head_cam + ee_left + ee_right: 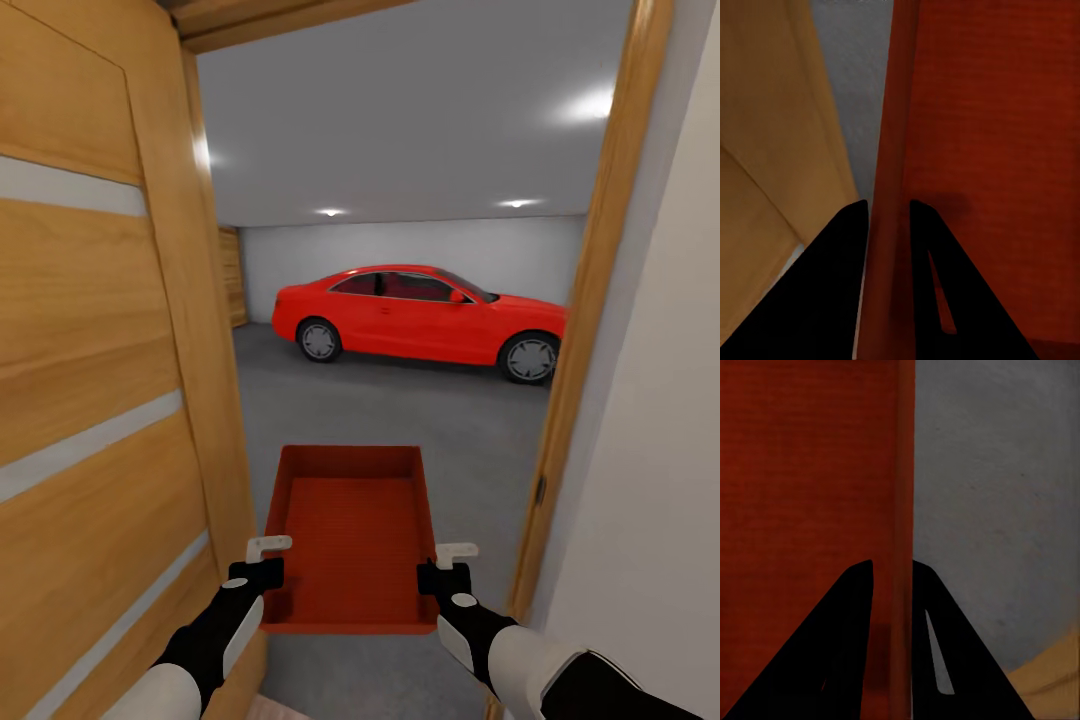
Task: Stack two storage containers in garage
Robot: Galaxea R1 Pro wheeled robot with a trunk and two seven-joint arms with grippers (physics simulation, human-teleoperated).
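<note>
I carry one orange-red storage container point(350, 530) level in front of me, in the doorway to the garage. My left gripper point(268, 560) is shut on its left wall point(889, 187), and my right gripper point(445, 565) is shut on its right wall point(902, 510). In both wrist views the thin red wall runs between the two dark fingers. Beyond the tray lies the garage's dark grey concrete floor point(400, 400). The other container is out of view.
An open light-wood door point(100, 350) stands close on my left. The wooden door frame point(590, 300) and a white wall point(660, 480) are close on my right. A red car point(420, 320) is parked across the far side of the garage.
</note>
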